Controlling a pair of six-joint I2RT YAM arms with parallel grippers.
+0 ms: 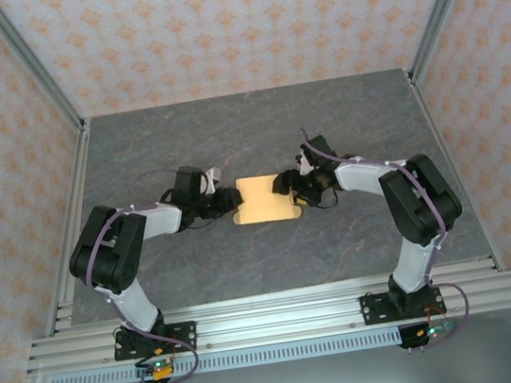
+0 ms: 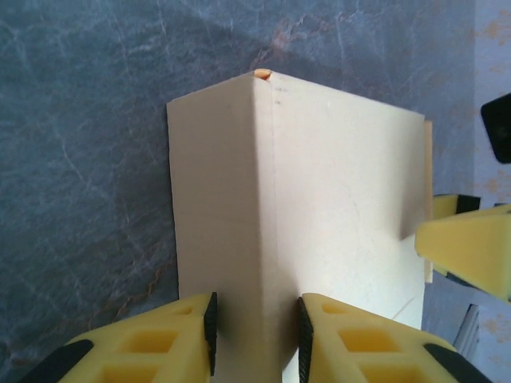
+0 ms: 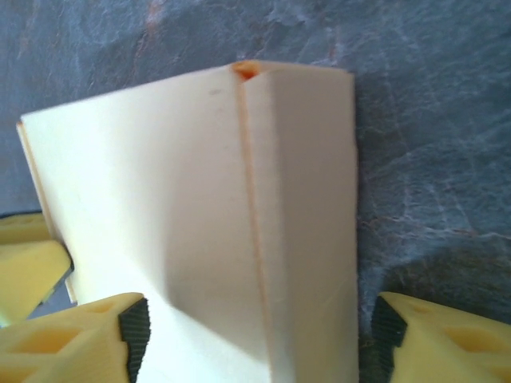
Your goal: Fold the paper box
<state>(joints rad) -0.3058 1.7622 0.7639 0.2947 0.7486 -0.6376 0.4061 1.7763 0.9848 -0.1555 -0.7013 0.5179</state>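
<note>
While paper box [image 1: 263, 199] lies on grey table [image 1: 228, 129], left claw [image 2: 255, 311] closes on it, right claw [image 3: 257, 319] apart; patterned walls [image 1: 232, 23].

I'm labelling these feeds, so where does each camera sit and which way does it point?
Top: above and behind the bases, looking down at the table; both arms show, left gripper and right gripper at the box.
Left wrist: on the left arm, looking along its yellow fingers at the box's folded edge.
Right wrist: on the right arm, looking along its fingers at the opposite edge.
Shared: each wrist view catches the box and the other gripper's finger.
</note>
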